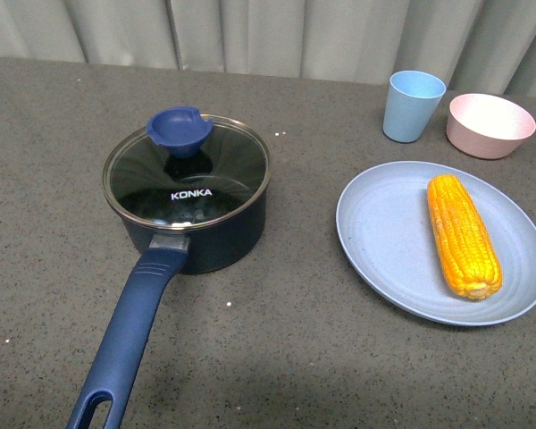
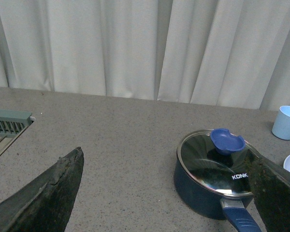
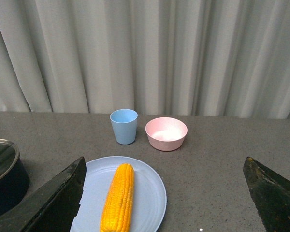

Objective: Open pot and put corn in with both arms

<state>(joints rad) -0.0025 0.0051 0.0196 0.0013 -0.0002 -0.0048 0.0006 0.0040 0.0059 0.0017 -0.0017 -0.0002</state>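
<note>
Gaping jaws left and right; open table [image 1: 295, 304] between pot [image 1: 225, 246] and corn's [image 1: 463, 234] plate [image 1: 384, 241].

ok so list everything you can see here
pot: one, dark navy, table's left part
glass lid: one, clear with blue knob, on the pot
corn: one, yellow-orange, on the plate
plate: one, light blue, table's right part
cup: one, light blue, behind the plate
bowl: one, pink, right of the cup
table: one, grey speckled, under everything
curtain: one, pale grey, behind the table
slatted thing: one, grey-green, edge of left wrist view
left gripper: one, black, open, empty
right gripper: one, black, open, empty
</note>
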